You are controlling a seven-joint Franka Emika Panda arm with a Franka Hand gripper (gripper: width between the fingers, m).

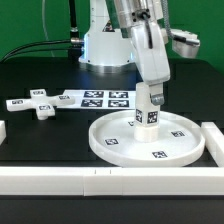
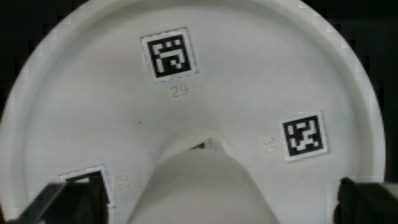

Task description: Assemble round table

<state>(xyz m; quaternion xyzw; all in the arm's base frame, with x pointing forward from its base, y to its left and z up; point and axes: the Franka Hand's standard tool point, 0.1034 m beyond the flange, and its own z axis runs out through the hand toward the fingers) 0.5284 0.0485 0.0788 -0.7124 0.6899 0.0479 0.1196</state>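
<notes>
White furniture parts with black-and-white square tags on a black table.

The rimmed round disc is plain white, dotted with black-and-white square tags; the wrist view shows three. The short post and cross-shaped piece are white with similar tags. The marker board is white with rows of tags. Border bars white, backdrop green, arm white and grey.

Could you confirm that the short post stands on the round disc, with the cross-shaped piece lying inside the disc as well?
Not quite: the exterior view shows the cross-shaped piece lying on the black table outside the round disc, towards that view's left. The short post does stand on the disc.
</notes>
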